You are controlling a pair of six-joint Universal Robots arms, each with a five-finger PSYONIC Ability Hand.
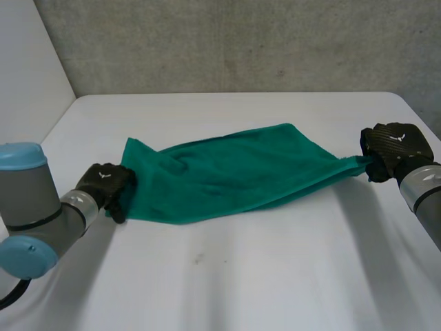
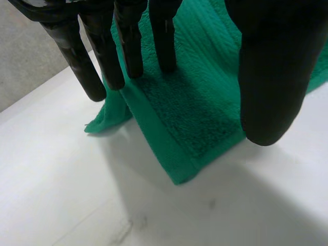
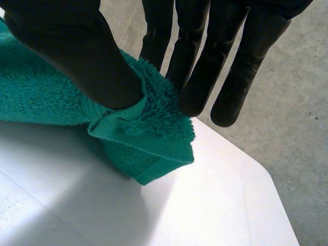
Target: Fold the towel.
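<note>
My left hand [image 1: 103,185], at the left of the frame, has one end of the green towel [image 1: 234,172] pinched between straight fingers [image 2: 128,46] and thumb, and the corner below my fingertips hangs just clear of the white table [image 1: 241,276]. My right hand [image 1: 396,148], at the right edge, nips the opposite corner, thumb pressed toward the fingers [image 3: 197,77] with terry bunched between them. The towel spans mid-frame between the two hands, narrowing to a point at my right hand.

White table [image 1: 227,289] carries a towel [image 1: 227,176] (green).
</note>
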